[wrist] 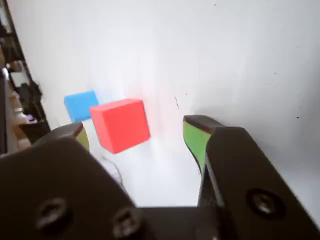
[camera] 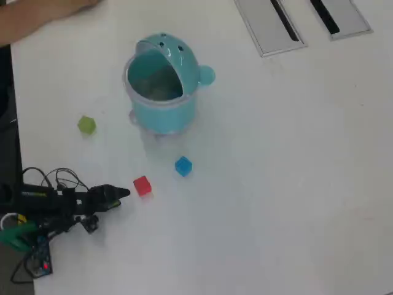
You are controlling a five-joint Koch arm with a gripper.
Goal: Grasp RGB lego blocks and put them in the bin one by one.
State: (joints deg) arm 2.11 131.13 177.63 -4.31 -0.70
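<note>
My gripper (wrist: 136, 128) is open, its green-padded fingers (wrist: 196, 137) spread wide and low over the white table. The red lego block (wrist: 121, 124) lies just ahead of the fingertips, nearer the left jaw and not touched. The blue block (wrist: 80, 105) sits behind it. In the overhead view the gripper (camera: 123, 194) points right at the red block (camera: 142, 185), with the blue block (camera: 183, 166) farther right. The yellow-green block (camera: 86, 125) lies left of the teal bin (camera: 161, 101), whose domed lid (camera: 181, 58) is tipped back open.
Two grey slotted panels (camera: 270, 24) sit at the table's far right corner. Cables and a small circuit board (camera: 38, 258) lie beside the arm at the left edge. A person's arm (camera: 37, 15) shows at the top left. The dark table edge (camera: 6, 123) runs down the left.
</note>
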